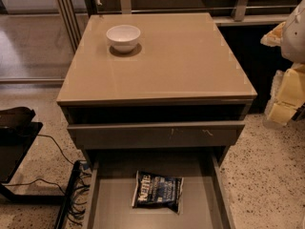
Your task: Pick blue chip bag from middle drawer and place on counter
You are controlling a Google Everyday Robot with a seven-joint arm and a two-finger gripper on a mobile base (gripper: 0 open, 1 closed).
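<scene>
blue chip bag (pixel 157 191): navy, white lettering | counter (pixel 183 63): taupe | gripper (pixel 285 101), right edge: cream-yellow

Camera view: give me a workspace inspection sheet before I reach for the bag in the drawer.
Surface: counter, glossy, carries a white bowl near its back-left corner.
Job's things: blue chip bag lies flat on the floor of the open middle drawer, toward the back; not yet on the counter.
Clutter: scratched drawer above is pulled out slightly, overhanging the middle drawer's rear.
Grippers: gripper at the right edge of the view, beside the cabinet, well apart from the bag.
Cables: black cables on the floor left of the middle drawer.
Surroundings: speckled floor; black stand at left.
</scene>
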